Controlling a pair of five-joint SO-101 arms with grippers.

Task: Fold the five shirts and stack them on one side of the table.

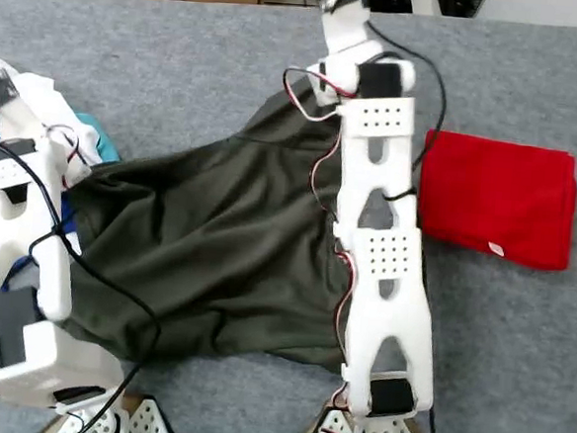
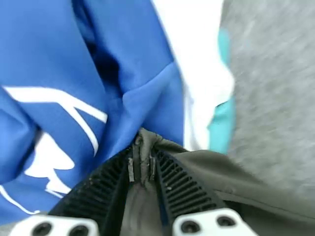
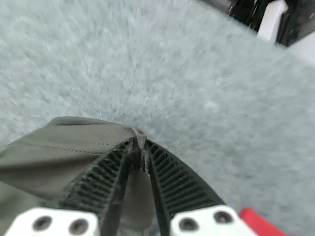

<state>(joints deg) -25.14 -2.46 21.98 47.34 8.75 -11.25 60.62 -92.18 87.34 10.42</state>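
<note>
An olive-green shirt (image 1: 208, 241) lies spread and rumpled across the middle of the grey table. My left gripper (image 2: 141, 156) is shut on one edge of the olive shirt (image 2: 231, 189), right over the pile of unfolded shirts. My right gripper (image 3: 139, 143) is shut on another edge of the olive shirt (image 3: 59, 147), held above the grey table. A folded red shirt (image 1: 498, 199) rests on the table's right side. The pile at the left holds a blue shirt (image 2: 64, 88) with white print, a white shirt (image 2: 199, 64) and a teal shirt (image 2: 222, 120).
The right arm (image 1: 382, 223) stretches from the front edge toward the back, between the olive shirt and the red shirt. The left arm (image 1: 13, 257) stands over the pile at the left edge. Bare grey table (image 1: 515, 371) lies in front of the red shirt.
</note>
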